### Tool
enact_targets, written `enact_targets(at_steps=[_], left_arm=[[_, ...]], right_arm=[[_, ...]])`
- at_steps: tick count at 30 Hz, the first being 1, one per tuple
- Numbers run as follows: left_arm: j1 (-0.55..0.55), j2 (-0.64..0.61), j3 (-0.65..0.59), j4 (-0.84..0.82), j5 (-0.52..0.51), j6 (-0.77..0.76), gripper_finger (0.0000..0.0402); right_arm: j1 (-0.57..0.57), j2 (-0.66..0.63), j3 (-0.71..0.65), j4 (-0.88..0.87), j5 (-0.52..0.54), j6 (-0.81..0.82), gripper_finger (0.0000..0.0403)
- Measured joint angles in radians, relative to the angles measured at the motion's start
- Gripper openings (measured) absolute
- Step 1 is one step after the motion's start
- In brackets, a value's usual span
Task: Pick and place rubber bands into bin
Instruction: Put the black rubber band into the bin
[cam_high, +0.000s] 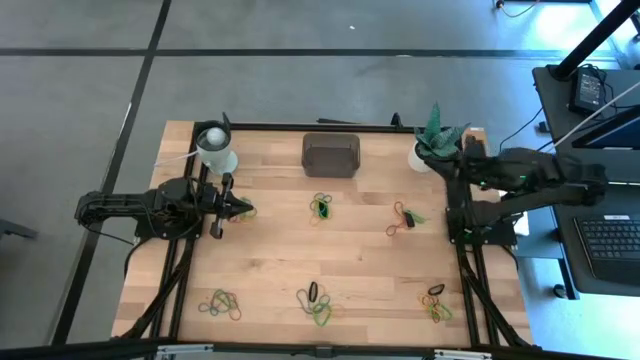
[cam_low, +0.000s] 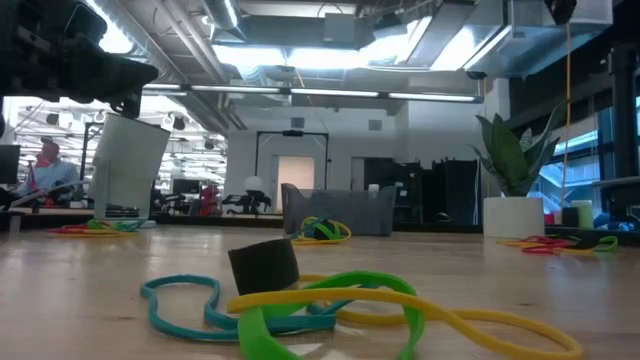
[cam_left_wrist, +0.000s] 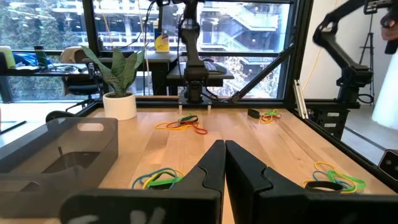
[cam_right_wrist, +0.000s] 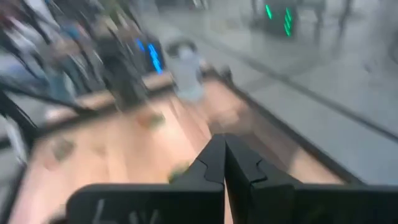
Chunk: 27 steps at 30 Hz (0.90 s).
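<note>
From above we see the bin (cam_high: 331, 154) sitting near the far edge of the wooden worktop (cam_high: 280, 260), with bare wood on both sides of it. The rubber bands (cam_high: 321, 208) lie in scattered clusters: one at the centre, one to its right, three along the near edge, and one at the left side. The left tool (cam_high: 243, 209) hangs over that left cluster, close to the worktop's left edge, beside a white lamp (cam_high: 216, 148). The right tool (cam_high: 446, 160) sits at the far right corner, next to a potted plant (cam_high: 433, 140). Between the two arms the middle of the worktop lies open. At table height, a tangle of green, yellow and teal bands fills the foreground, and the bin stands well behind it, a few bands in front of its wall. From the left wrist, we see that tool's fingers (cam_left_wrist: 208, 171) pressed together, closed with nothing between them, bands lying to either side and the bin off to one side. From the right wrist, the picture is smeared, yet the two fingers (cam_right_wrist: 211, 163) meet at their tips, closed and empty.
</note>
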Motion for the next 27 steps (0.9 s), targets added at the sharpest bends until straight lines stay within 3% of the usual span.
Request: enact_targets(at_steps=[6, 14, 22, 27], left_arm=[[0.0, 0.0, 0.0, 0.0, 0.0, 0.0, 0.0006], [0.0, 0.0, 0.0, 0.0, 0.0, 0.0, 0.0006], [0.0, 0.0, 0.0, 0.0, 0.0, 0.0, 0.0006], [0.0, 0.0, 0.0, 0.0, 0.0, 0.0, 0.0006]], right_arm=[[-0.051, 0.241, 0.154, -0.341, 0.0, 0.258, 0.0], [-0.124, 0.43, 0.142, -0.506, -0.09, 0.515, 0.0026], [-0.193, 0.529, -0.008, -0.533, -0.202, 0.575, 0.0077], [-0.199, 0.535, -0.166, -0.45, -0.292, 0.651, 0.0114]])
